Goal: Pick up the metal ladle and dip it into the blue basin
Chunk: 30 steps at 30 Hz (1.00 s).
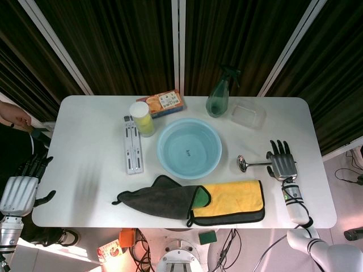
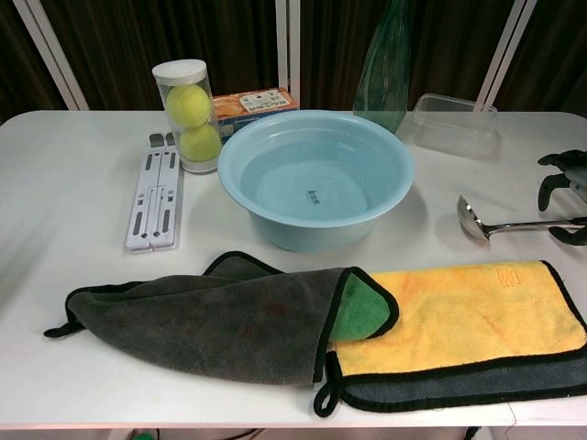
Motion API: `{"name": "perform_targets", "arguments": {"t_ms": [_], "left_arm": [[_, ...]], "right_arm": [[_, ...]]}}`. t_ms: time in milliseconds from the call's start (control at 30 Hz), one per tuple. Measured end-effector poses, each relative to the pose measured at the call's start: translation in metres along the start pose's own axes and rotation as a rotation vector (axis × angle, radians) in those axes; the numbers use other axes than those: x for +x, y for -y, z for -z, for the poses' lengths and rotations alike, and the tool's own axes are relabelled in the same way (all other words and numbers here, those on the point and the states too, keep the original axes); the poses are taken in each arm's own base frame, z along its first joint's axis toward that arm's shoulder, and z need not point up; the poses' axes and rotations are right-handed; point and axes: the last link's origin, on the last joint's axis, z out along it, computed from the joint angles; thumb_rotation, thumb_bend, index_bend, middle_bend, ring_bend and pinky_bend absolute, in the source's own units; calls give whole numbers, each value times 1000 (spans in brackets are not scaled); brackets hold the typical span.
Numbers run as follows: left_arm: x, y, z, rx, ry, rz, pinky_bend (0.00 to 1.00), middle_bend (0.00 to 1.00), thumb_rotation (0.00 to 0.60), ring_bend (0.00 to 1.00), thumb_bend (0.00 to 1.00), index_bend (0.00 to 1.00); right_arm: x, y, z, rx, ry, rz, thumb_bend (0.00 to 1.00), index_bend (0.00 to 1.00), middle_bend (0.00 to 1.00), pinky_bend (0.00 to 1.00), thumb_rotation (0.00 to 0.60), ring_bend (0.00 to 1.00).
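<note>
The metal ladle (image 1: pixel 245 164) lies on the white table (image 1: pixel 85 147) to the right of the blue basin (image 1: pixel 189 148), its bowl toward the basin and its handle (image 2: pixel 523 225) pointing right. My right hand (image 1: pixel 281 162) rests over the handle's far end with its fingers stretched out and apart; I cannot see them closed around it. In the chest view only the right hand's dark fingertips (image 2: pixel 556 186) show at the right edge. The basin (image 2: pixel 316 174) holds clear water. My left hand (image 1: pixel 22 182) hangs off the table's left edge, fingers spread, holding nothing.
A grey cloth (image 1: pixel 161 198) and a yellow cloth (image 1: pixel 232 199) lie in front of the basin. Behind stand a tube of tennis balls (image 1: pixel 142 118), an orange box (image 1: pixel 161 103), a green spray bottle (image 1: pixel 218 97) and a clear tub (image 1: pixel 248 113). A white folded stand (image 1: pixel 133 148) lies left. A person's hand (image 1: pixel 12 117) is at far left.
</note>
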Motion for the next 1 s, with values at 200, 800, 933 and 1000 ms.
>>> {"name": "perform_targets", "arguments": {"t_ms": [200,800,933,1000], "left_arm": [[-1,0,-1,5,2,-5,183,42,600,20,141,117],[-1,0,-2,7,0,-7,183,42,600,20,141,117],[-1,0,-2,5,3,-7,184,42,600,20,142,116],[-2,0,-1,5,5,-7,184,42,600,20,142,117]], "right_arm": [[-2,-3,0,-6,8,-4,355,453,46,0,600,0],[-6,0,-3,-5,22,-4,402,476,47,0,600,0],[-6,0,-2,-6,22,-3,403,488,48,0,600,0],[-7,0,-2,-7,23,-1,403,489,48,0,600,0]]}}
